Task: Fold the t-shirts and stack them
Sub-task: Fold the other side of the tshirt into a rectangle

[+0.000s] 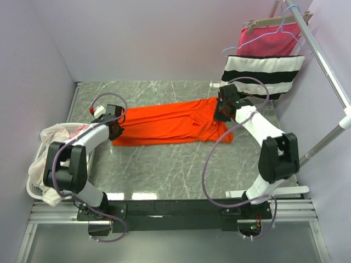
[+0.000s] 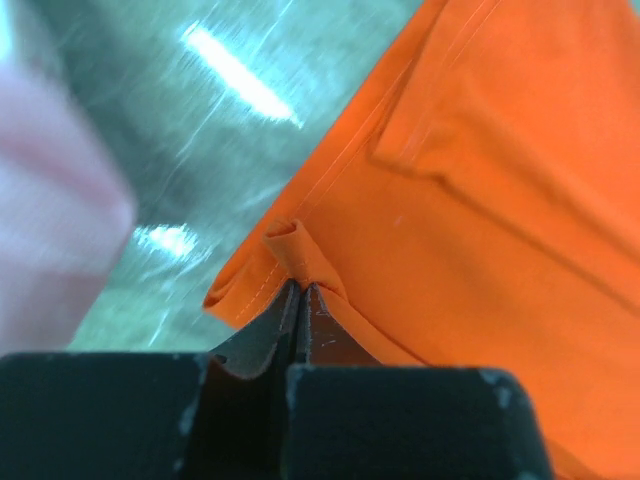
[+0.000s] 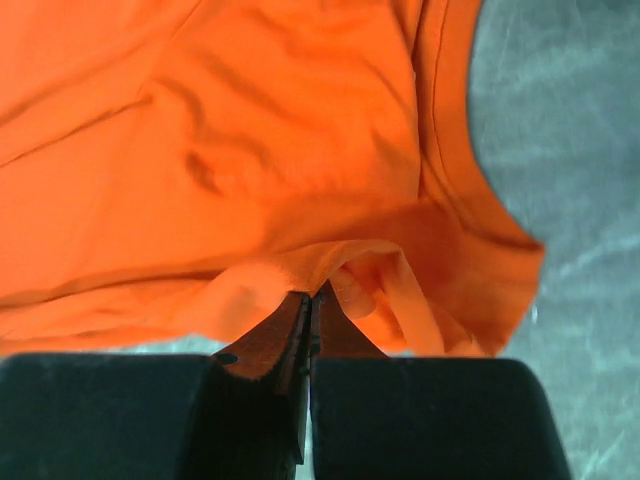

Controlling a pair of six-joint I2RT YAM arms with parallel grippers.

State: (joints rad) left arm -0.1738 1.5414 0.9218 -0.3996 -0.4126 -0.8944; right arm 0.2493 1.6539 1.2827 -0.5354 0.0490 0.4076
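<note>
left claw (image 2: 300,298) is clamped on the left hem of the orange-red t-shirt (image 1: 170,125); right claw (image 3: 312,303) is clamped on its right end. the shirt lies stretched across the counter (image 1: 164,170). at the left, a white basket (image 1: 34,174) holds cream and pink cloth (image 1: 55,133).

Probably a robotics lab cell: plain lilac walls (image 1: 153,38) are enclosing a marble-look table (image 1: 175,175), with robot arms (image 1: 274,153) sitting bolted to its rail (image 1: 175,209).
</note>
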